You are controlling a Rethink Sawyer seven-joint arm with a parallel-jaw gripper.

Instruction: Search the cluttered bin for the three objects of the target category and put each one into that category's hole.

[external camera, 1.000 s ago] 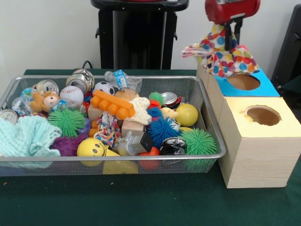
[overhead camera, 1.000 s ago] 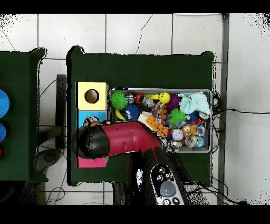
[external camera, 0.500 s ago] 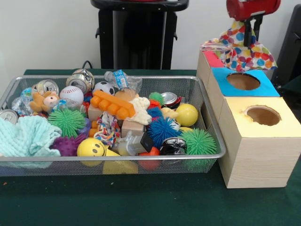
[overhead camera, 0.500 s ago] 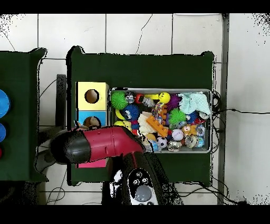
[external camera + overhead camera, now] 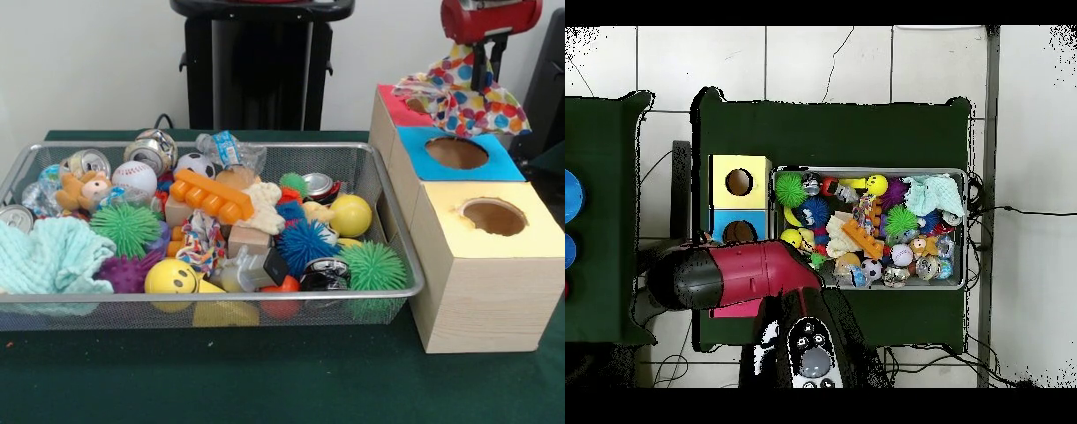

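My gripper (image 5: 481,78) hangs at the top right of the front view, shut on a whitish fabric piece with bright multicolour dots (image 5: 463,99). The cloth dangles over the far edge of the blue-topped box (image 5: 494,163) and the red-topped box (image 5: 395,102). The yellow-topped wooden box (image 5: 530,234) stands nearest the camera, and its round hole (image 5: 494,216) is uncovered. The wire mesh bin (image 5: 388,238) lies to the left, full of toys. In the overhead view my arm (image 5: 745,275) hides the gripper and the cloth; the yellow box's hole (image 5: 739,182) and the bin (image 5: 967,230) show.
The bin holds a teal towel (image 5: 48,256), a yellow smiley ball (image 5: 169,276), green and blue spiky balls, cans, a baseball (image 5: 134,177) and an orange block (image 5: 212,196). The black pedestal (image 5: 260,66) stands behind the bin.
My gripper has carried the dotted cloth to the right in the front view, from above the blue box's far edge towards the far right of the boxes. In the overhead view the arm swung left.
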